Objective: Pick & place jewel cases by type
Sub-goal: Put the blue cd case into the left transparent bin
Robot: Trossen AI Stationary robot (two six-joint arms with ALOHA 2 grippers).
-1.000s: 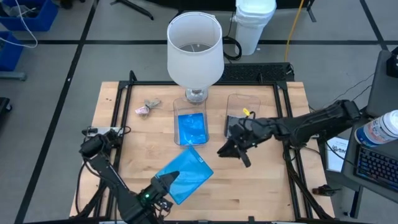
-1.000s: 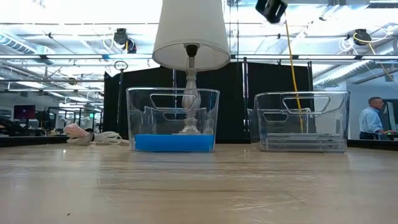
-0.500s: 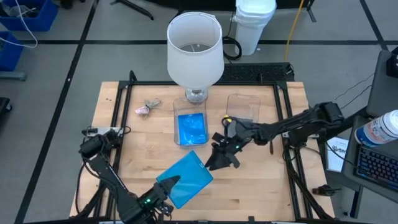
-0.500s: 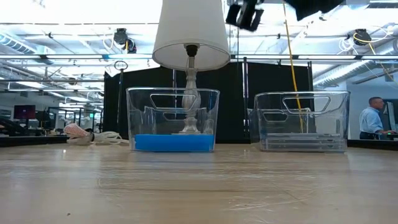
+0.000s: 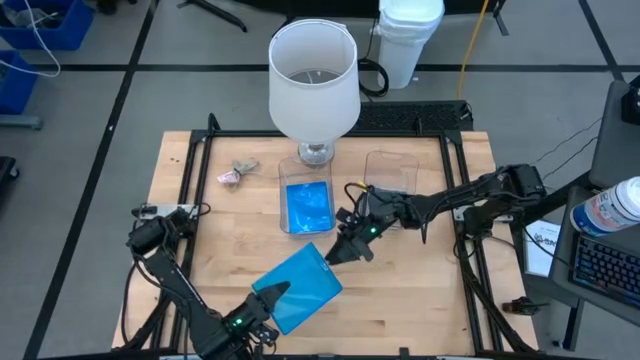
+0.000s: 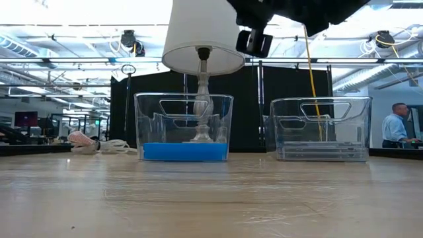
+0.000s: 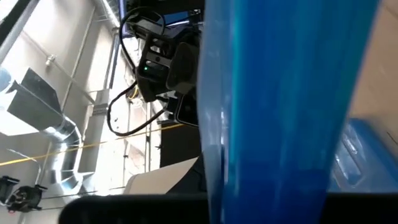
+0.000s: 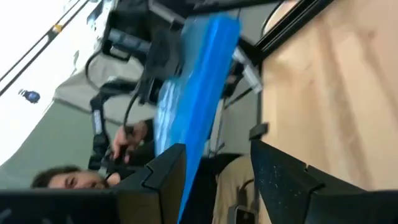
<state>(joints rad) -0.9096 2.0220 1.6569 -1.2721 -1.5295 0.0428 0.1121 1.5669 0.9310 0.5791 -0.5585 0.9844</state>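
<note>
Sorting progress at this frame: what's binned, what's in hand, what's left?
Done: blue cases lie in the left tub; grey ones are stacked in the right tub. In hand: the left gripper, shut, holds a blue jewel case off the table, and the open right gripper reaches its far edge, likely a handover. Left: binning this case; no other loose cases show.

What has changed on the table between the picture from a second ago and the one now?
The right gripper has swung from beside the right-hand tub across towards the blue case and now stands open at its edge. The left gripper stays shut on that case, which has shifted only slightly. The left-hand tub, lamp and small lump have not moved.
</note>
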